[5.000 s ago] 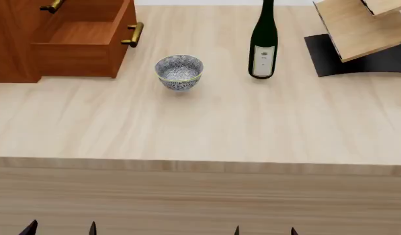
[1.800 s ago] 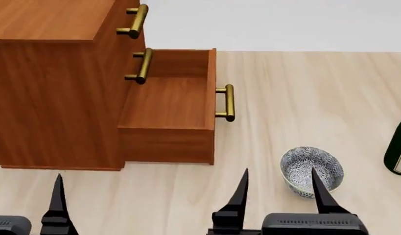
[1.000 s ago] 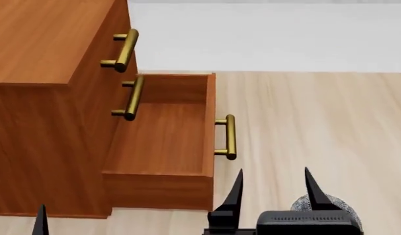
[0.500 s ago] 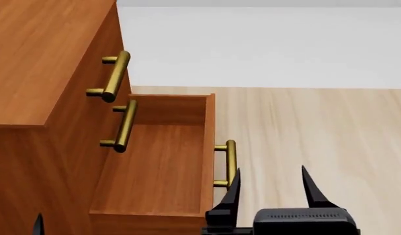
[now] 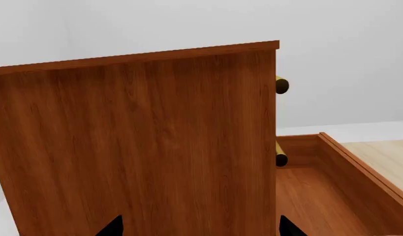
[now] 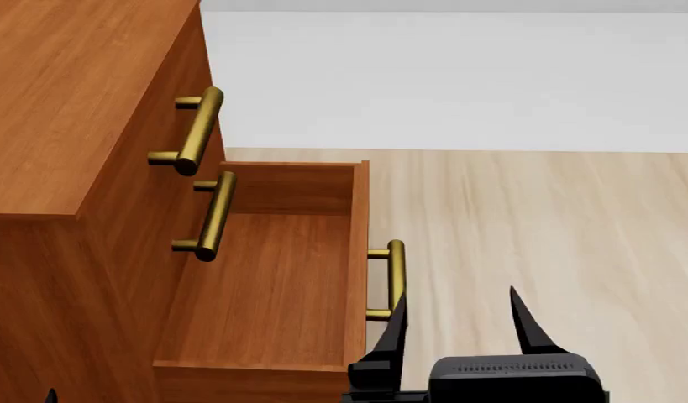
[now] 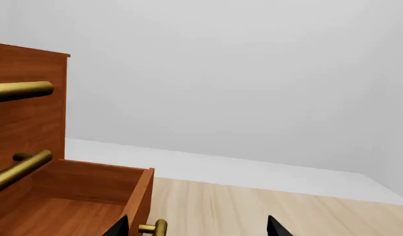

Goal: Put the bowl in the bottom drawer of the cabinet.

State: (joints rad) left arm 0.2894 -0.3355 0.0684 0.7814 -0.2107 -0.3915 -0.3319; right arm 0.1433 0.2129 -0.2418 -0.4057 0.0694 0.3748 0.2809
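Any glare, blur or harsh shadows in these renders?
Head view: sharp, even light, soft sheen on the brass handles, faint shading inside the drawer. Left wrist view: crisp wood grain on the cabinet. Right wrist view: flat grey backdrop, no glare.

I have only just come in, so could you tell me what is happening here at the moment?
A two-armed robot faces a reddish-brown cabinet whose bottom drawer is pulled out and holds nothing visible. The right end effector is open, just beside the drawer's brass handle, gripping nothing. The left end effector is open in front of the cabinet's side panel. The bowl is not in any current view.
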